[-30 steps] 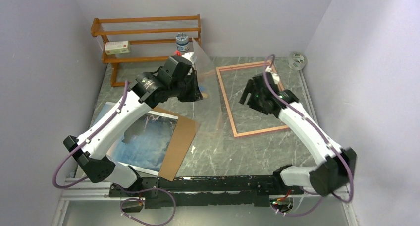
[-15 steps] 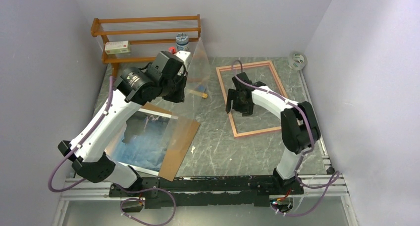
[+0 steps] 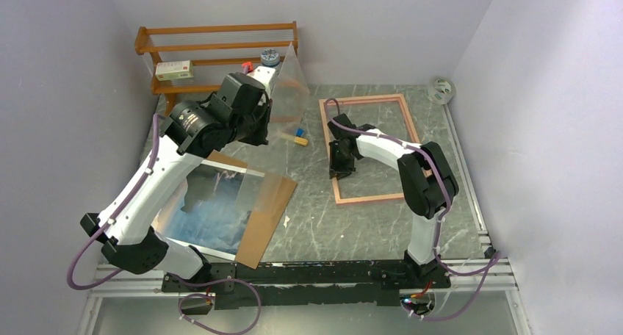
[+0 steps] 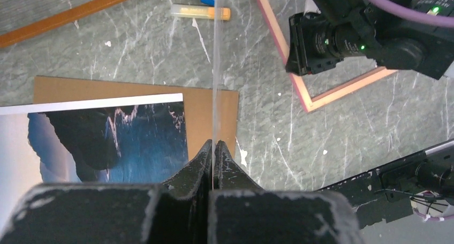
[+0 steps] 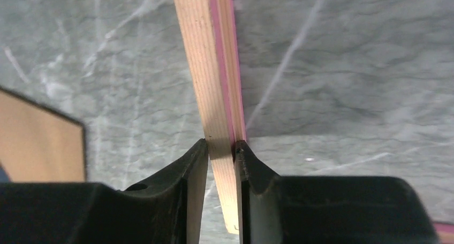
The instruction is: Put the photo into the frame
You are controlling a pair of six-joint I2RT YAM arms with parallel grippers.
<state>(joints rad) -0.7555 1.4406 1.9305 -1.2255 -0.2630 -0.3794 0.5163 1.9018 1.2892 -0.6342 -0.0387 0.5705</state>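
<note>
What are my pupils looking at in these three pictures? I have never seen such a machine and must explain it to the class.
These are two robot arms bolted to a table. One picture looks down from above and behind them. The other two come from small cameras on the wrists, so each shows its own fingers.

On the table a sea-and-mountain photo lies on a brown hardboard sheet, and a pink-edged frame lies to their right. An orange shelf rack stands at the back.

The left fingers pinch a clear pane by its edge, holding it upright above the table. The right fingers grip the frame's side rail nearest the other arm.
</note>
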